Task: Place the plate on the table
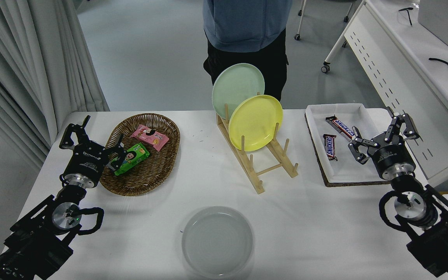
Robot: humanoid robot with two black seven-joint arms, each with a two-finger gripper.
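high head view, facing down over table (pixel 309 217)

Wicker basket (pixel 158 171), wooden rack (pixel 261 163), tray (pixel 364 171)

Pale grey floor (pixel 150 50), white pleated curtain (pixel 33 58) on the left, white desk (pixel 403 66) on wheels far right.

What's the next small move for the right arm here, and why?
Probably none beyond settling to rest. The grey plate already lies flat on the white table, near its front edge, with nothing touching it. The right claw is open and empty, over the tray with the chocolate bars, well away from the plate. The left claw sits parked by the basket. The placing looks done.
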